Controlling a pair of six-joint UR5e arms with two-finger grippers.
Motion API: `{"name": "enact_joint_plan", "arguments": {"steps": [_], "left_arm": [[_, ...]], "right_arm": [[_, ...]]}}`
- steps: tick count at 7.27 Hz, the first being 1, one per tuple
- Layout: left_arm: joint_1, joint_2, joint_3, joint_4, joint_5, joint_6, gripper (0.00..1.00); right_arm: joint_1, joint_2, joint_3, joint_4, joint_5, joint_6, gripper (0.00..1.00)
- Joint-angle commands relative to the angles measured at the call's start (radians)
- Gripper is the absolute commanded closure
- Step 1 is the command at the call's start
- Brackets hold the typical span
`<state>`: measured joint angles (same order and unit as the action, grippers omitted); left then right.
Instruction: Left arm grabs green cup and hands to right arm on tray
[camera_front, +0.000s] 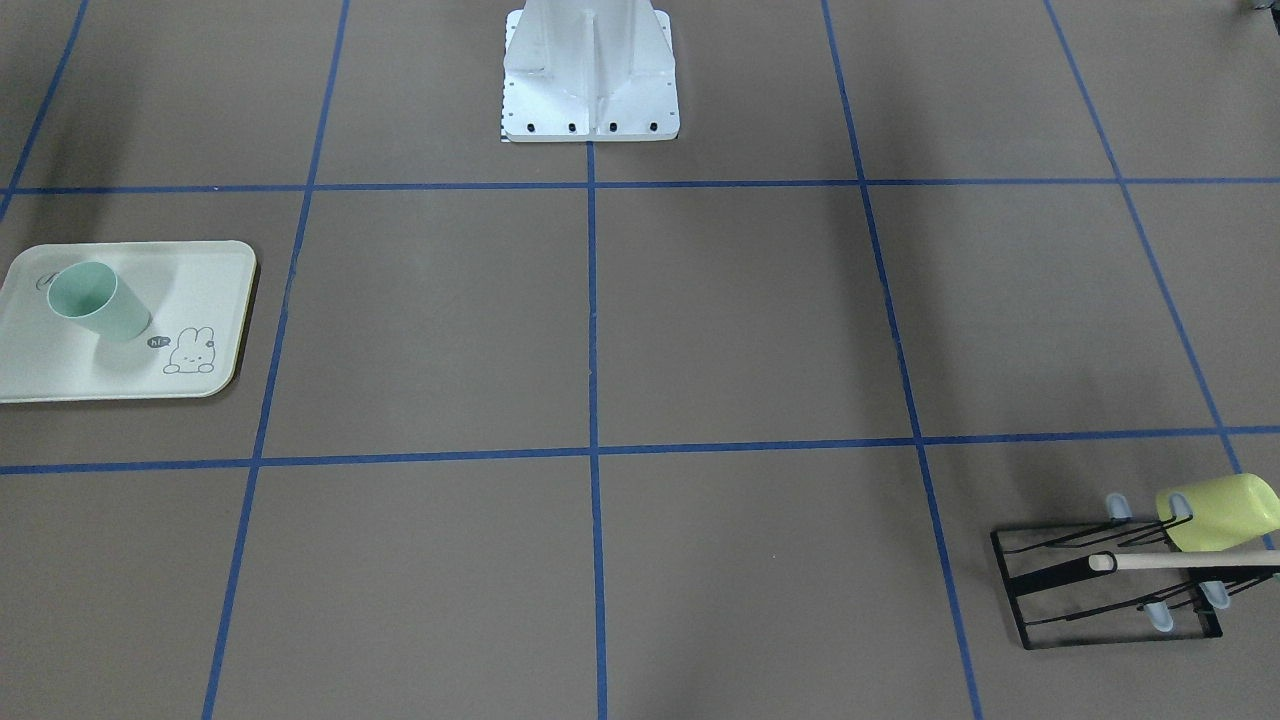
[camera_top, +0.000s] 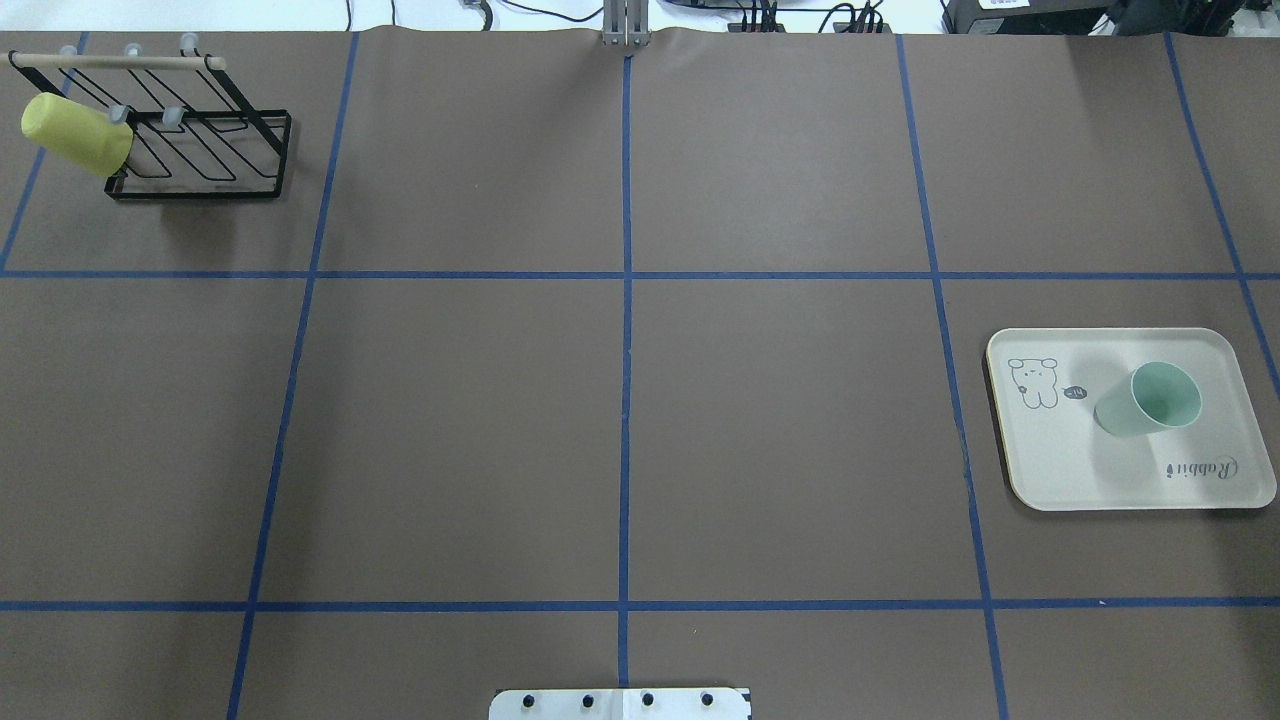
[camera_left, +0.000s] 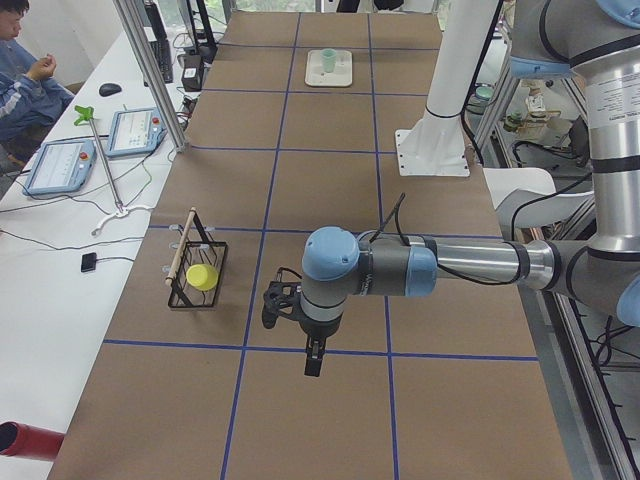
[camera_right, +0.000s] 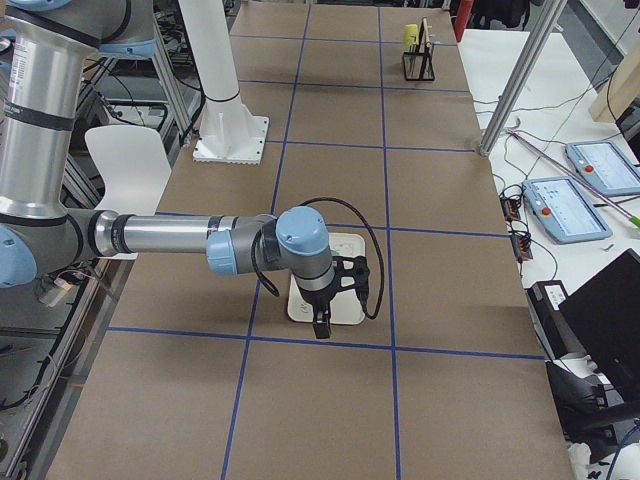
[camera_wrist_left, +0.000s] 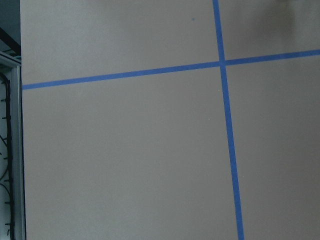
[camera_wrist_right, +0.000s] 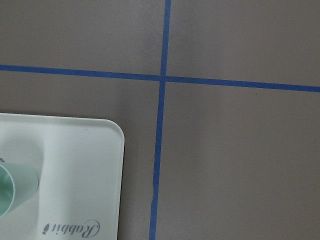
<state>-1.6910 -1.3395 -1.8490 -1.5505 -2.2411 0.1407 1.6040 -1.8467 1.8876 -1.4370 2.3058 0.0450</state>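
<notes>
The green cup (camera_front: 97, 300) stands upright on the cream tray (camera_front: 200, 290), on the robot's right side of the table. Both also show in the overhead view, the cup (camera_top: 1150, 400) on the tray (camera_top: 1090, 480), and at the left edge of the right wrist view, the cup (camera_wrist_right: 15, 190) on the tray (camera_wrist_right: 75, 165). The left gripper (camera_left: 312, 365) shows only in the exterior left view, raised over the table, far from the cup (camera_left: 328, 58). The right gripper (camera_right: 320, 328) hangs past the tray's outer edge and hides the cup in the exterior right view. I cannot tell whether either gripper is open or shut.
A black wire rack (camera_top: 200, 150) with a wooden bar stands at the far left corner, a yellow-green cup (camera_top: 75, 135) hung on it. The robot's white base (camera_top: 620, 705) sits at the near edge. Blue tape lines cross the brown table.
</notes>
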Motion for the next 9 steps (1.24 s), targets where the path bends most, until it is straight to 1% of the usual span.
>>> {"name": "enact_joint_plan", "arguments": {"steps": [1, 6, 9], "left_arm": [[0.001, 0.000, 0.017, 0.000, 0.000, -0.001, 0.00], [0.001, 0.000, 0.014, -0.002, 0.005, 0.000, 0.00], [0.001, 0.000, -0.007, 0.000, 0.000, -0.001, 0.00]], "right_arm": [[-0.012, 0.001, -0.002, 0.000, 0.004, 0.007, 0.00], [-0.015, 0.001, -0.008, 0.000, 0.001, 0.007, 0.00], [-0.015, -0.002, -0.004, 0.001, 0.014, 0.007, 0.00]]}}
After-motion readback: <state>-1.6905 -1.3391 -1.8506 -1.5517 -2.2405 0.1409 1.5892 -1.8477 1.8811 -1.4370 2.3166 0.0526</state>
